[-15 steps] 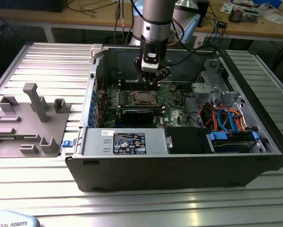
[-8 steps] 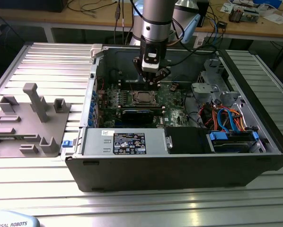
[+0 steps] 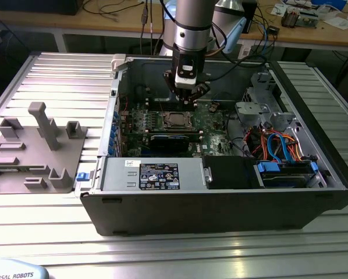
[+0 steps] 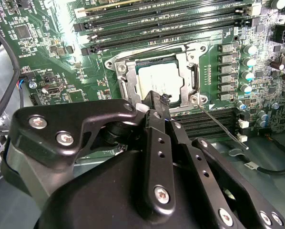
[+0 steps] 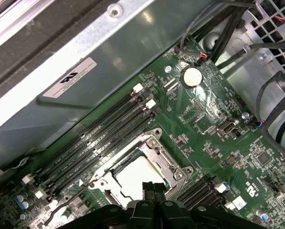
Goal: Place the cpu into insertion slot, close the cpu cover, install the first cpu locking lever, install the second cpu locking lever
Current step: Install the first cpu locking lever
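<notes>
The cpu lies flat in the insertion slot on the green motherboard, its silver top showing in both wrist views. The cpu cover lies down around it as a silvery frame. One thin locking lever sticks out away from the socket corner, also seen as a wire rod. My gripper hovers just above the socket's edge, fingers together and holding nothing; its fingertips show at the cpu's rim. In the exterior view the gripper hangs over the back of the socket.
The open computer case walls in the board. Long black memory slots run beside the socket. A power supply lies along the near wall; a drive bay and bundled cables stand at the exterior view's right. A grey fixture plate lies outside the case.
</notes>
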